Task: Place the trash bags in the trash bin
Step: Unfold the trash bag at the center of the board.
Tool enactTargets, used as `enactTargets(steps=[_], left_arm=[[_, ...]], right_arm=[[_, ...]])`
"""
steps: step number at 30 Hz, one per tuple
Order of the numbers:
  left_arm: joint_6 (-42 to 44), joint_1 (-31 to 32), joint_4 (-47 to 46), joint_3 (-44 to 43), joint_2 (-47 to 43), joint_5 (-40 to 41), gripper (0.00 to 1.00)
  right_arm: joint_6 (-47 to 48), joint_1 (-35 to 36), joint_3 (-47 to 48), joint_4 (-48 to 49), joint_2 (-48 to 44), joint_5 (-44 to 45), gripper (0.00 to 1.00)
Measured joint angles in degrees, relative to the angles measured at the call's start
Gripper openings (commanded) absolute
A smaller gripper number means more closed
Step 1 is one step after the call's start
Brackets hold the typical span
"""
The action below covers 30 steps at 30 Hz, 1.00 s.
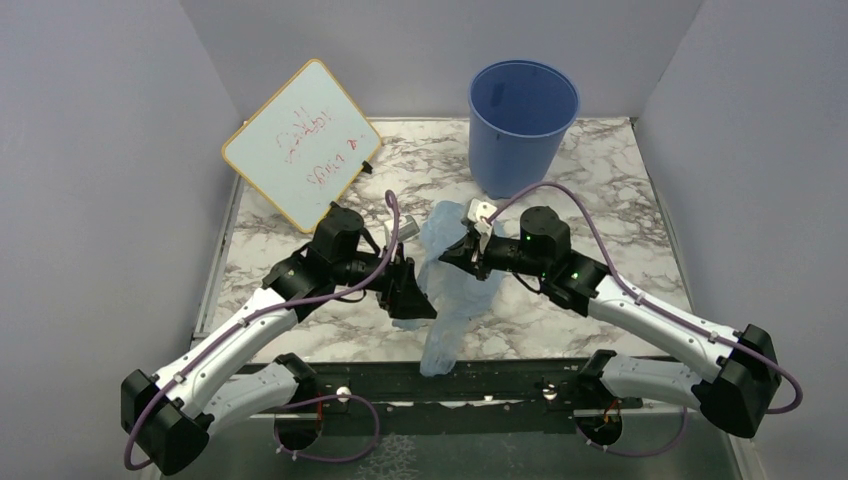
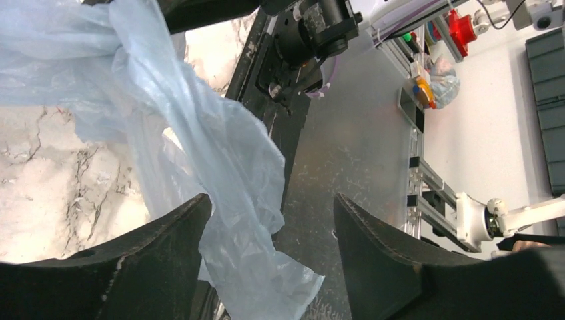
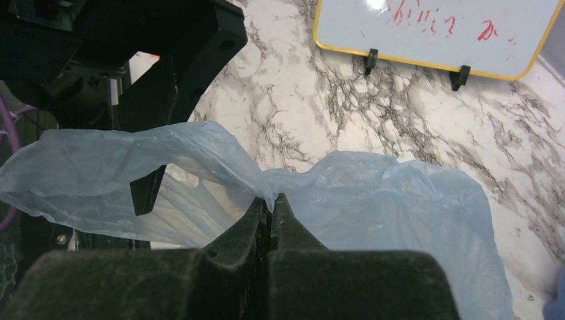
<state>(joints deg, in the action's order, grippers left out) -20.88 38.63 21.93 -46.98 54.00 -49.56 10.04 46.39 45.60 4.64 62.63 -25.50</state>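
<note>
Over the table (image 1: 620,210), right hand (image 3: 272,207) clamps the trash bag (image 1: 445,300), left hand (image 2: 270,207) released; bag not yet in the trash bin (image 1: 520,150).

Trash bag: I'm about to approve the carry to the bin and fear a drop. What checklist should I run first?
1. Right gripper shut on the trash bag: ok, it pinches a fold.
2. Left gripper gripping too: not ok, it is open and the bag only drapes past one finger.
3. Trash bin upright, mouth open: ok.
4. Whiteboard off the path to the bin: ok, it stands apart, to the bin's left.
5. Bag's loose end lifted free: cannot tell; it trails toward the near rail.
</note>
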Motion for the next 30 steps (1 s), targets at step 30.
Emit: enactTargets(steps=[30], left_arm=[[-19.7, 0.0, -31.3, 12.9, -8.5, 6.1, 0.73]], right_arm=[[-18.1, -0.8, 5.0, -0.7, 2.7, 11.6, 0.01]])
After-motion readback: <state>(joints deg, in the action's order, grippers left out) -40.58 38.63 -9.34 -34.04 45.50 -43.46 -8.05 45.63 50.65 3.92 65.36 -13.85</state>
